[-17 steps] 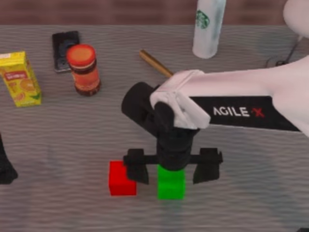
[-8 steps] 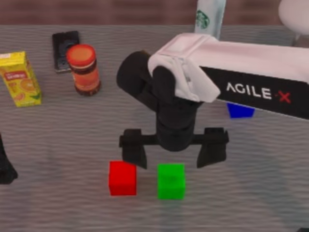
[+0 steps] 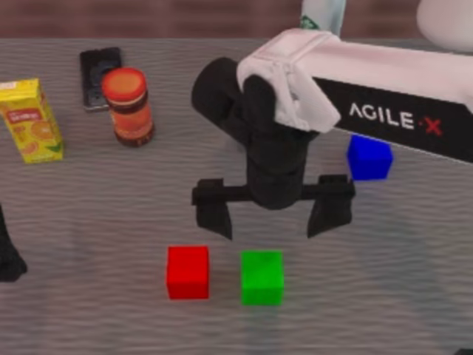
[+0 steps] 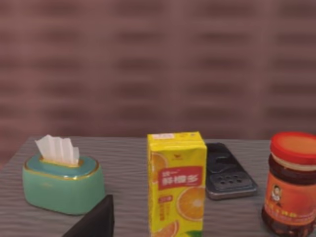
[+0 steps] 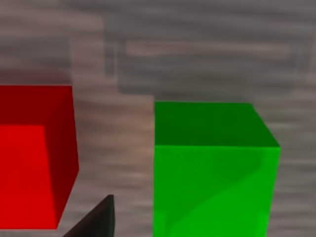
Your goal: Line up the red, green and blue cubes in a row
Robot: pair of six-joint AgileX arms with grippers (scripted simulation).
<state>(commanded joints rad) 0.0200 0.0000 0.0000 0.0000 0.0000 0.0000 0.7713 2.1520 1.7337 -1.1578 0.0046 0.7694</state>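
Right, nearest the lower edge of the top view sit the red cube (image 3: 188, 272) and the green cube (image 3: 262, 277), side by side with a small gap, squared up alike, which reads to me as two-thirds of the row laid down. My right wrist view shows the same pair, red (image 5: 34, 158) and green (image 5: 212, 168), flat on the desk (image 3: 96, 214) and apart from each other.

Just above them in the frame hangs my right gripper (image 3: 272, 216), jaws spread wide and holding nothing, poised over the desk between the pair and the cube I judge comes next. That one is the blue cube (image 3: 369, 157), up at centre right, partly tucked against my arm's dark sleeve, well apart from the other two. It needs fetching to the spot right of green.

My left gripper (image 3: 9, 255) is parked at the lower left edge; I cannot tell how its jaws stand.

Farther up, upper left: a yellow juice carton (image 3: 29, 120) printed with oranges and a red band of characters I can't read, a red-lidded jar (image 3: 128, 106) with a portrait label, and a dark phone (image 3: 97, 74) behind it. My sleeve reads "AGILE X". At the top edge, a white cup (image 3: 319, 16) shows a green emblem. The left wrist view adds a green tissue box (image 4: 63, 183).
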